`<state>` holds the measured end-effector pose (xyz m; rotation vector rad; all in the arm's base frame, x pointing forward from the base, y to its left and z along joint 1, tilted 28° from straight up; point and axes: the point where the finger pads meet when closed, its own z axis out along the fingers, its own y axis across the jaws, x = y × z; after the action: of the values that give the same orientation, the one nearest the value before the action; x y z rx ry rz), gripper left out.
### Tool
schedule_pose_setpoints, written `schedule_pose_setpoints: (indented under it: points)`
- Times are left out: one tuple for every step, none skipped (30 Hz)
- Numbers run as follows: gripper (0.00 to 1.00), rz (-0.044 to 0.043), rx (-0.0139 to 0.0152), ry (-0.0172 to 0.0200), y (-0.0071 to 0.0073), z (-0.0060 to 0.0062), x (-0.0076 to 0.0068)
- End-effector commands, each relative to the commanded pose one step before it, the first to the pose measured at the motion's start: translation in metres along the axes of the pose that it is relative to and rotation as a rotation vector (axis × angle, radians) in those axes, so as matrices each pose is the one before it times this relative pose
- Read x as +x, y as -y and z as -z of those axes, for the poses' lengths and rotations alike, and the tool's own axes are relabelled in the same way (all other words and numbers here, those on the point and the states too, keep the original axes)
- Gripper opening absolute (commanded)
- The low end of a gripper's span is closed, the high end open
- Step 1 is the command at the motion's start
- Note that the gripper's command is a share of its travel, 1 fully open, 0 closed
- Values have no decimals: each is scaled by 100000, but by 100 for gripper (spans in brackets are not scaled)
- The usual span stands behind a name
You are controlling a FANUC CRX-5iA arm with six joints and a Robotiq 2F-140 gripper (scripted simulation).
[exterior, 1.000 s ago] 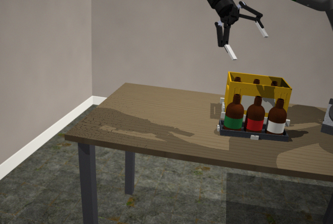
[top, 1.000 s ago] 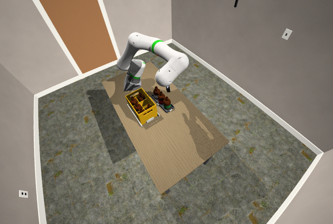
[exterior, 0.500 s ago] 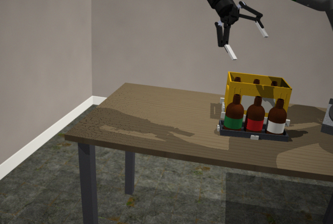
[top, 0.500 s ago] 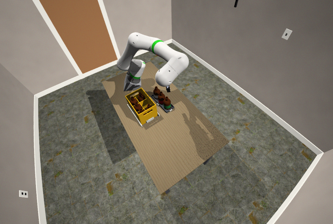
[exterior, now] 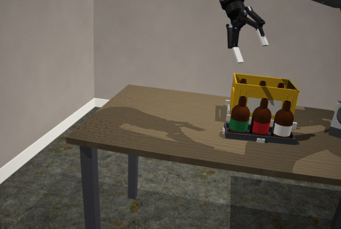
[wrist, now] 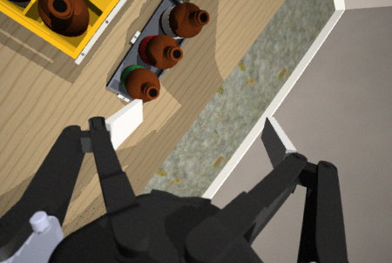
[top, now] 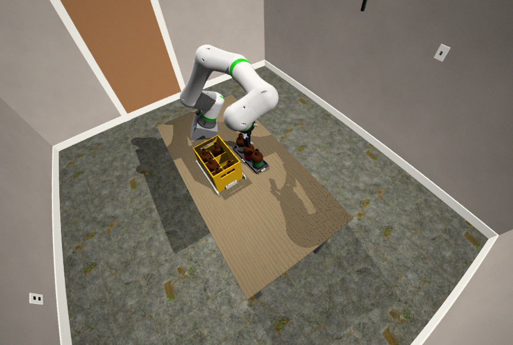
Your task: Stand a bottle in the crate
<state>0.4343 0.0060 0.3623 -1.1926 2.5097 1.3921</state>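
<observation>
Three brown bottles stand upright in a row on the dark grey tray: a green-labelled bottle, a red-labelled bottle and a white-labelled bottle. The yellow crate stands right behind the tray and holds several bottles. In the wrist view one crate cell on the tray side shows bare yellow floor. My gripper is open and empty. It hangs tilted, high above the crate and tray.
The wooden table carries the crate and tray near the robot base. The table edge and the floor lie just beyond the tray in the wrist view. White stops sit around the crate and tray.
</observation>
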Motion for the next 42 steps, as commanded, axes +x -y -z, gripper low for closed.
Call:
schedule_pose_setpoints:
  points:
    - [100, -14595, 5733, 5022, 1837, 60, 1049]
    - [100, -4338, 1539, 1414, 635, 17, 321]
    - [100, 0, 0, 0, 0, 0, 0]
    - [100, 0, 0, 0, 0, 0, 0]
    - [100, -10431, 3669, 3420, 1598, 49, 809]
    - [100, -1482, 518, 489, 243, 4, 102]
    - [100, -4042, 1409, 1337, 673, 13, 284]
    - [100, -3494, 1214, 1161, 599, 10, 240]
    - [100, -3759, 1302, 1254, 662, 10, 254]
    - [100, -3650, 1261, 1224, 660, 8, 240]
    - [100, -2183, 752, 735, 404, 3, 138]
    - [100, -5135, 1766, 1740, 969, 8, 330]
    - [100, -3403, 1168, 1161, 662, 2, 205]
    - [100, -3652, 1251, 1254, 727, 0, 214]
    - [100, -3657, 1251, 1264, 745, -3, 206]
    - [100, -1318, 450, 458, 273, -2, 69]
    - [100, -5939, 2026, 2080, 1251, -8, 324]
    - [100, -3285, 1119, 1163, 713, -10, 159]
    - [100, -3594, 1223, 1283, 796, -14, 166]
    - [100, 0, 0, 0, 0, 0, 0]
    - [100, 0, 0, 0, 0, 0, 0]
    - [100, -3574, 1215, 1287, 807, -17, 155]
    - [100, -9134, 3101, 3348, 2122, -44, 404]
    - [100, -2264, 767, 844, 544, -20, 70]
    - [100, -3020, 1023, 1135, 735, -29, 89]
    - [100, -492, 167, 186, 121, -5, 12]
    - [100, -6482, 2192, 2478, 1615, -65, 184]
    - [100, -3409, 1150, 1326, 869, -44, 66]
    - [100, -2987, 1006, 1175, 772, -43, 46]
    - [100, -3797, 1277, 1513, 996, -59, 47]
    - [100, -3460, 1162, 1399, 921, -59, 27]
    - [100, -3225, 1080, 1321, 870, -60, 11]
    - [100, -3732, 1247, 1551, 1020, -75, 0]
    - [100, -3470, 1155, 1465, 961, -76, -17]
    - [100, -716, 238, 305, 200, -17, -8]
    - [100, -5386, 1783, 2326, 1519, -126, -48]
    - [100, 0, 0, 0, 0, 0, 0]
    - [100, 0, 0, 0, 0, 0, 0]
    - [100, -3091, 1018, 1361, 884, -82, -55]
    - [100, -1268, 416, 564, 364, -36, -29]
    - [100, -199, 65, 89, 57, -6, -5]
    - [100, 0, 0, 0, 0, 0, 0]
